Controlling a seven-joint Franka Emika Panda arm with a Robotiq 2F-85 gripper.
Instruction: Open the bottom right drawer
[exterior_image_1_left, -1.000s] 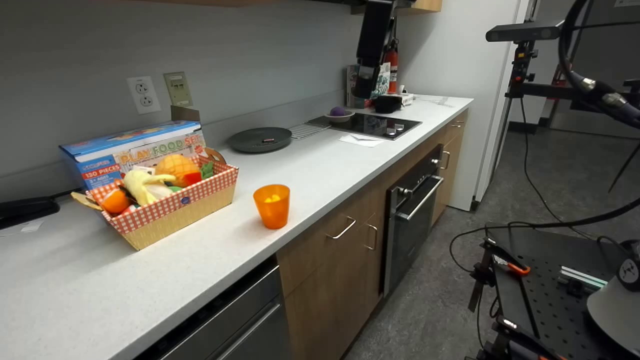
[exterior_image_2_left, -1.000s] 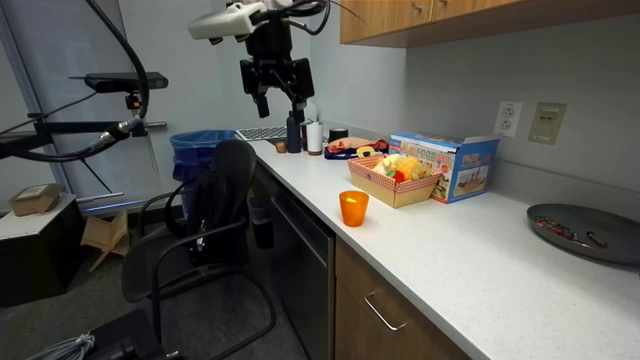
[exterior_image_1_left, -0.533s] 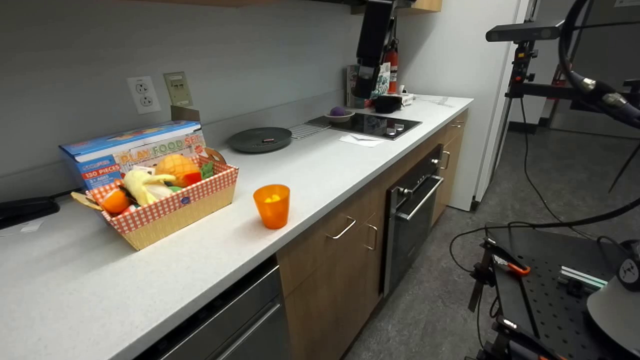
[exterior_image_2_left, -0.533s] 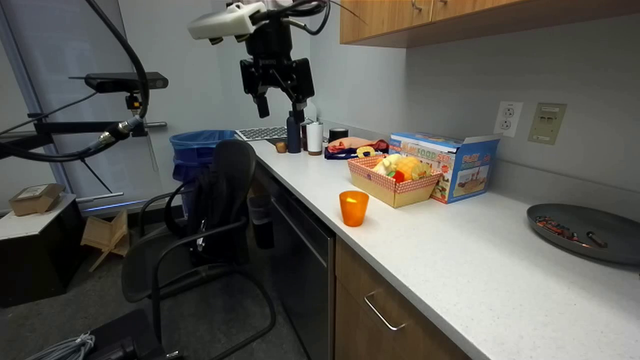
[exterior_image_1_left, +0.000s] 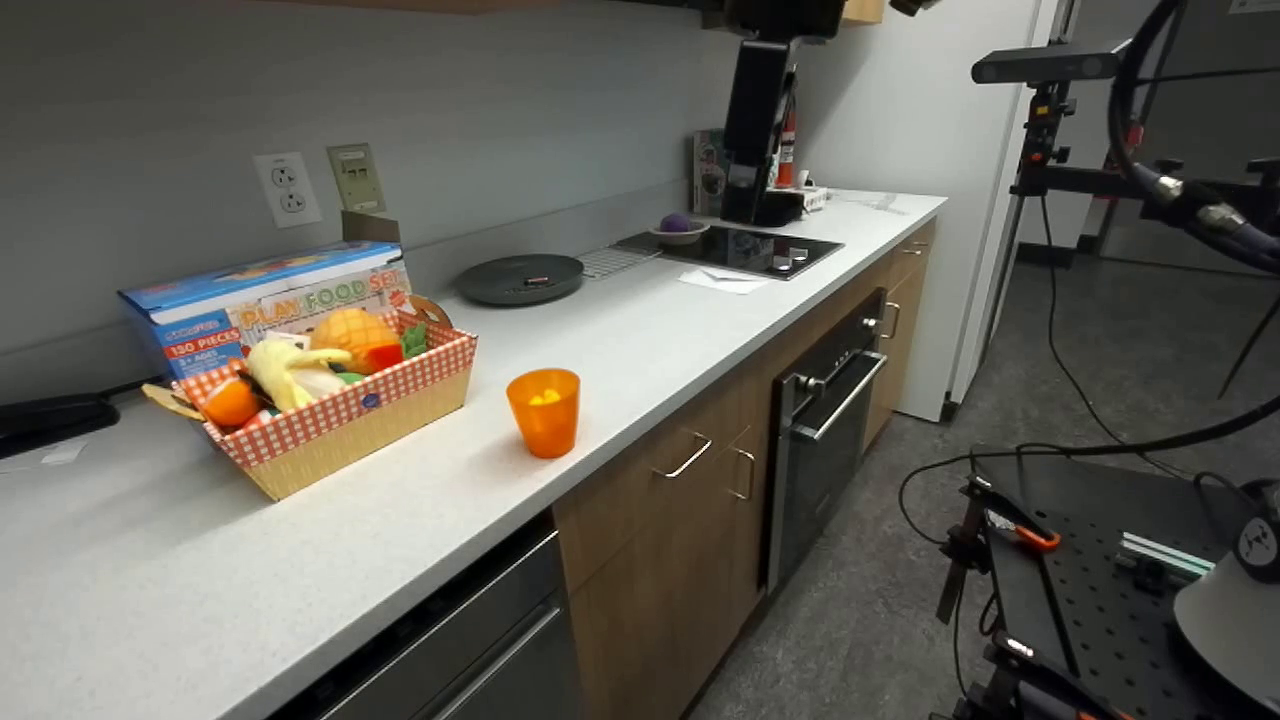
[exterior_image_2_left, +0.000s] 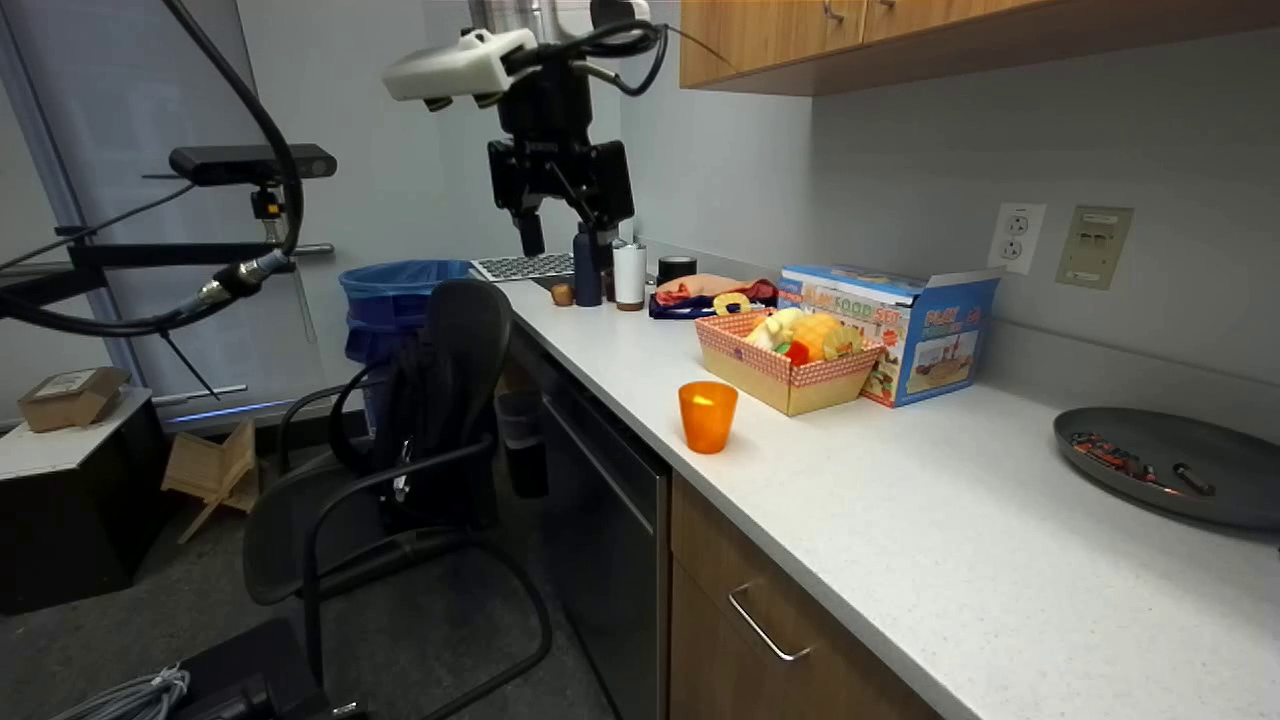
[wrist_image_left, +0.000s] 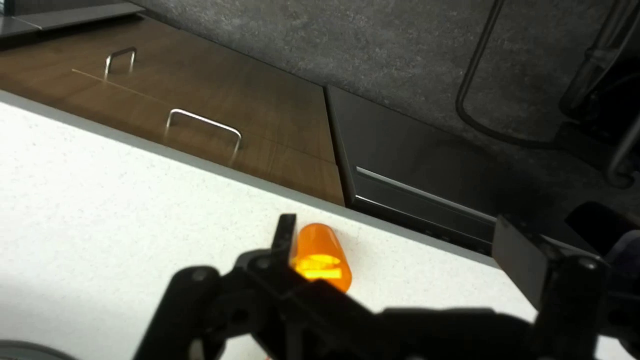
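The drawer has a wide brown wood-grain front, seen in both exterior views (exterior_image_1_left: 620, 500) (exterior_image_2_left: 712, 540) and in the wrist view (wrist_image_left: 200, 137). It sits closed under the counter, flush with the cabinet, so its inner box is hidden. Its silver bar handle (exterior_image_1_left: 685, 458) also shows in an exterior view (exterior_image_2_left: 765, 625) and in the wrist view (wrist_image_left: 205, 119). My gripper (exterior_image_2_left: 568, 243) hangs above the counter, apart from the handle. Its fingers are wide apart with nothing between them in the wrist view (wrist_image_left: 397, 237). It also shows in an exterior view (exterior_image_1_left: 742, 205).
An orange cup (exterior_image_2_left: 707, 420) stands near the counter edge (exterior_image_1_left: 640, 410) above the drawer. A play-food basket (exterior_image_2_left: 790, 375) and box (exterior_image_2_left: 900, 330) are behind it. A dark dishwasher (exterior_image_2_left: 610, 530) and a black oven (exterior_image_1_left: 825, 440) flank the cabinet. A chair (exterior_image_2_left: 400, 500) stands on the floor.
Between half a second ago and now, my gripper has moved down a little and slightly right in both exterior views. The drawer and the counter objects have not moved.
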